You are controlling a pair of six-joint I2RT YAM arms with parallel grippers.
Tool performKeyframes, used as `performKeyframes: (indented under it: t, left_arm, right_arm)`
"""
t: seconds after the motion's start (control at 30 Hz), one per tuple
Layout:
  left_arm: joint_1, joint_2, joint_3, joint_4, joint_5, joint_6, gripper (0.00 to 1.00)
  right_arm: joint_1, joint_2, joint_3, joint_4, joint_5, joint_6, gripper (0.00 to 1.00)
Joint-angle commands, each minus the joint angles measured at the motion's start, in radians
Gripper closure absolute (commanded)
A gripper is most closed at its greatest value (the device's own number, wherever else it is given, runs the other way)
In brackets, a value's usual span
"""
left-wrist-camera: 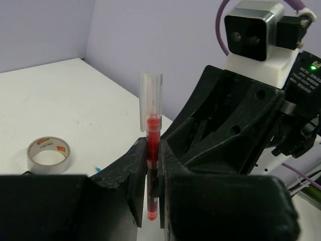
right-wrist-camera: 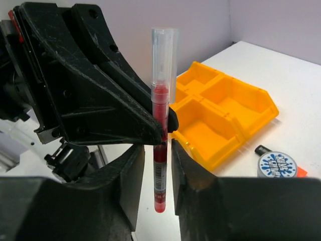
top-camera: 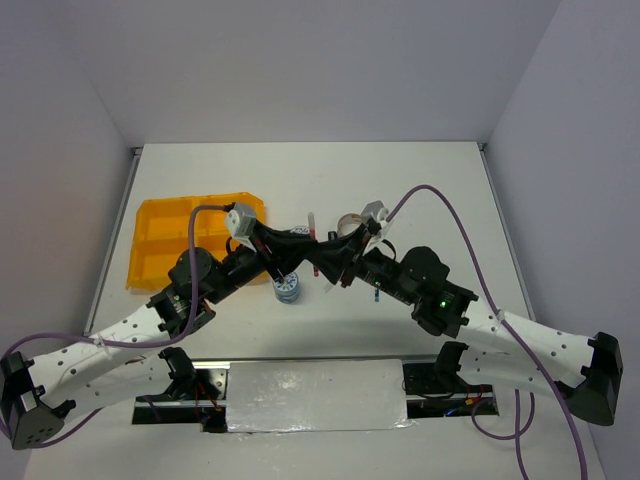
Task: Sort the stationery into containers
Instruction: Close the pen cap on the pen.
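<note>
Yellow-orange tray (right-wrist-camera: 223,150) lies apart from the red pen (left-wrist-camera: 153,128) clamped in left gripper (left-wrist-camera: 154,165).

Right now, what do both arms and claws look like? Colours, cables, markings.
Both alike: left arm and right arm have white lower links dotted with dark holes, black joints, black bases. Left claw and right claw are black, angular, two-fingered. A purple cable loops to each white-and-silver wrist camera. Green light lit on the right arm.

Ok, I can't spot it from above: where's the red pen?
The red pen is central in the top view, pinched in the left gripper, with the right gripper around it, right of the orange tray.
</note>
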Motion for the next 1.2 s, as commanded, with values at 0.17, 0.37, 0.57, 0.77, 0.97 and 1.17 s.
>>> performKeyframes:
  t: [0.17, 0.37, 0.57, 0.77, 0.97, 1.17]
  left_arm:
    - [-0.005, 0.009, 0.003, 0.097, 0.154, 0.050, 1.00]
    - [-0.005, 0.012, -0.001, 0.108, 0.156, 0.047, 1.00]
    - [-0.005, 0.016, 0.011, 0.094, 0.166, 0.052, 0.62]
    - [-0.005, -0.005, 0.055, 0.014, 0.114, 0.087, 0.19]
    - [-0.005, 0.007, 0.134, -0.065, 0.033, 0.112, 0.14]
    - [-0.005, 0.033, 0.177, -0.089, -0.019, 0.123, 0.23]
  right_arm:
    - [0.002, 0.010, 0.023, -0.023, -0.081, -0.041, 0.65]
    - [0.006, 0.005, 0.018, -0.018, -0.083, -0.047, 0.98]
    - [0.004, -0.012, 0.005, -0.006, -0.075, -0.038, 1.00]
    - [0.004, -0.009, 0.014, -0.044, -0.053, -0.045, 1.00]
    - [0.004, 0.013, 0.006, -0.047, -0.078, -0.047, 1.00]
    - [0.006, 0.017, 0.015, -0.069, -0.086, -0.054, 1.00]
